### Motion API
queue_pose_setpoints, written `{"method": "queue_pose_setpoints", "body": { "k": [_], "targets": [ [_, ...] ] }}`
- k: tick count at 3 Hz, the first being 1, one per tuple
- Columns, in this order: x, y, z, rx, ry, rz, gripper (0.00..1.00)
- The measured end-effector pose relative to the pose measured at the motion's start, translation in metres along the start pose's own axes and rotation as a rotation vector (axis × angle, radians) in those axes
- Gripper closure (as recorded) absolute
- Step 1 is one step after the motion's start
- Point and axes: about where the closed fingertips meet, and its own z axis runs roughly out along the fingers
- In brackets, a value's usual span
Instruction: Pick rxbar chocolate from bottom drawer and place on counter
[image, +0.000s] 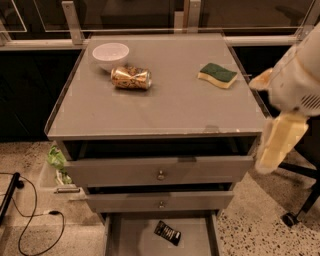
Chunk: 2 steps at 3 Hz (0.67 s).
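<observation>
Below-left of the tool (280, 144), which hangs off the worktop's (175, 102) right edge with its grip unreadable, rxbar chocolate (167, 233) lies slantwise in bottom drawer (134, 239).

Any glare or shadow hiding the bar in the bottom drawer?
Camera view: glossy counter shows soft reflections; bottom drawer is dimmer, yet the black bar stands out on its grey floor; hand hangs beside the counter's right edge, brightly lit.

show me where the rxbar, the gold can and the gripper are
rxbar chocolate (167, 233): camera view, middle of its black wrapper
gold can (131, 78): camera view, middle of its side
gripper (272, 150): camera view, its pale lower part, hanging right of the counter (175, 110)
</observation>
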Motion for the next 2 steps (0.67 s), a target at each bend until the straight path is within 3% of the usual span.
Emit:
{"method": "queue_pose_setpoints", "body": {
  "k": [1, 2],
  "targets": [
    [0.012, 0.040, 0.053, -0.058, -0.064, -0.021, 0.00],
    [0.040, 0.097, 0.127, -0.103, -0.149, -0.049, 0.00]
  ]
}}
